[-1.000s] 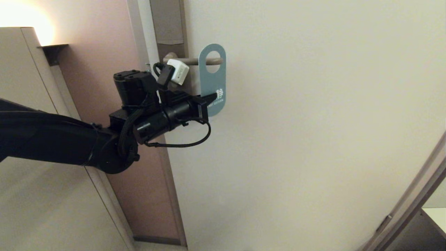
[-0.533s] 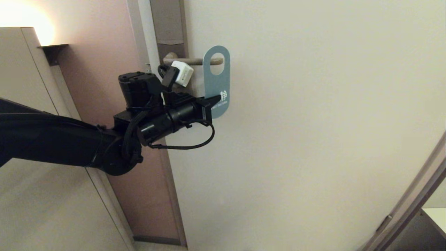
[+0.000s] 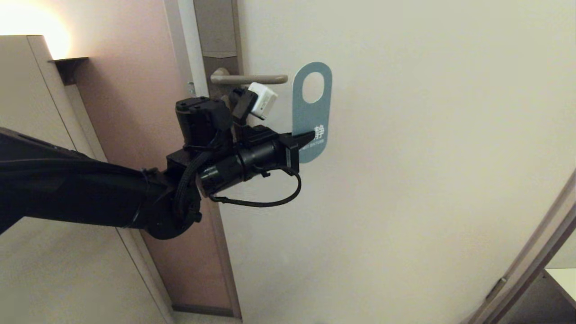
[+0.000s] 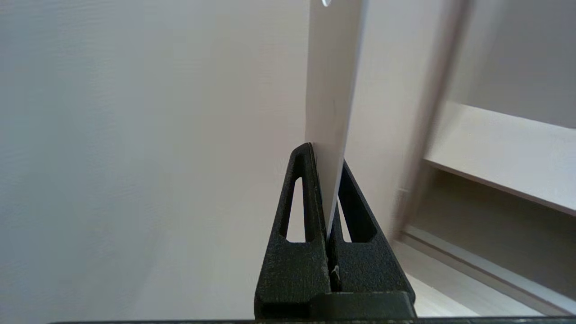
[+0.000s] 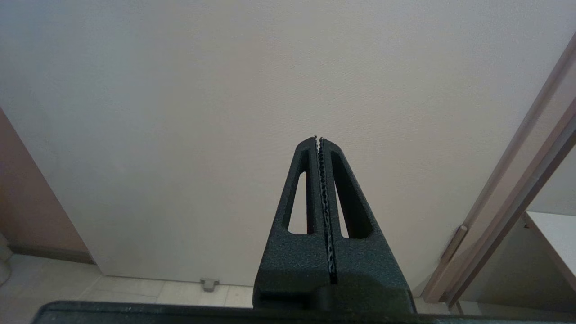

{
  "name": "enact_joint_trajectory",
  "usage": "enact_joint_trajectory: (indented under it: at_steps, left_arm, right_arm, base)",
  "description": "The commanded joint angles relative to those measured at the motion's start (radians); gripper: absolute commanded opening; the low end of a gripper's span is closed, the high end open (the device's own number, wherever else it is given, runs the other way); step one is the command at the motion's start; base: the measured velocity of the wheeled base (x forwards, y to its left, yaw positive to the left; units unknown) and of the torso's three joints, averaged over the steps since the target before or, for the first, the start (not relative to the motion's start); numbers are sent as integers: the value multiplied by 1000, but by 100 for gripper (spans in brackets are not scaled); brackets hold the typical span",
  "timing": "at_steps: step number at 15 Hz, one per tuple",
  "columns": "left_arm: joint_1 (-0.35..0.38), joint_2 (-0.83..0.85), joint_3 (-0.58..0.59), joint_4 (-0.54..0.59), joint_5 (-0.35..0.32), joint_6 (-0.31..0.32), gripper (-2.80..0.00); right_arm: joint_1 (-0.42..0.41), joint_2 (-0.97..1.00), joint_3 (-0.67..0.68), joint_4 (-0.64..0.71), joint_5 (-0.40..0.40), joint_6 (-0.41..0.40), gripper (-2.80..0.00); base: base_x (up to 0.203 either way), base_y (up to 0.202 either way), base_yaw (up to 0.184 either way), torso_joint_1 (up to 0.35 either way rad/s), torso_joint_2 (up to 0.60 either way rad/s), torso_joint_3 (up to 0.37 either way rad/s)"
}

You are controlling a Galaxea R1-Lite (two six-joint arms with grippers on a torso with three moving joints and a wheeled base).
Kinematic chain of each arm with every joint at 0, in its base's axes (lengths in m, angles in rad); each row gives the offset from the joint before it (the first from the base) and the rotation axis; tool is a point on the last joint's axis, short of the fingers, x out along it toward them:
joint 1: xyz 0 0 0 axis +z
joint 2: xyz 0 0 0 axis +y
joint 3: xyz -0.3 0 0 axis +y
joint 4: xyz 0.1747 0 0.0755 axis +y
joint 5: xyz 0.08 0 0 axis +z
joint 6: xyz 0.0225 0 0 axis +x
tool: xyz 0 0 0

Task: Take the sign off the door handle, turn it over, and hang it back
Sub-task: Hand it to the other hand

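Cream-white door [image 3: 405,180] fills most of the head view, with a pinkish wall panel [image 3: 135,67] and a door frame at its nine o'clock side. High on the door, the door handle [image 3: 249,79] juts out level from its brown backplate [image 3: 218,27], bare, its tip pointing toward three o'clock.

Just off that tip, at its three o'clock, the sign [image 3: 311,112] hangs upright in the air, clear of the lever, its oval hole at twelve o'clock and its teal face with white lettering turned to the head camera. The left gripper [image 3: 306,136] reaches in from nine o'clock and is clamped on the sign's lower edge; in the left wrist view the two black fingers [image 4: 302,198] pinch the thin card [image 4: 333,90] between them, seen edge-on with its pale side showing.

The right gripper [image 5: 318,139] does not show in the head view; its own wrist view has it pressed together on nothing, facing the blank door [image 5: 180,90] above a tiled floor [image 5: 135,288].
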Motion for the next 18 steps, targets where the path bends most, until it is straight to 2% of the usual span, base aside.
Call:
enact_joint_trajectory:
  at_steps: [1,4,6,8,12,14,18]
  left_arm:
    - [-5,-3,0,-4,-38,-2,-280]
    - [-14,-14,-3,6,-132,-9,-280]
    - [-30,-23,-4,7,-188,-68,-280]
    - [-34,-23,-12,2,-236,-98,-280]
    - [-40,-32,-71,3,-296,-196,-280]
    - [-42,-33,-84,6,-341,-217,-280]
    - [-53,-28,-91,6,-520,-262,-280]
  right_arm:
    - [0,0,0,0,0,-1,-280]
    - [0,0,0,0,0,-1,-280]
    - [0,0,0,0,0,-1,-280]
    - [0,0,0,0,0,-1,-280]
    - [0,0,0,0,0,-1,-280]
    - [0,0,0,0,0,-1,-280]
    - [0,0,0,0,0,-1,-280]
  base:
    - [0,0,0,0,0,0]
    - [0,0,0,0,0,0]
    - [0,0,0,0,0,0]
    - [0,0,0,0,0,0]
    - [0,0,0,0,0,0]
    - [0,0,0,0,0,0]
    - [0,0,0,0,0,0]
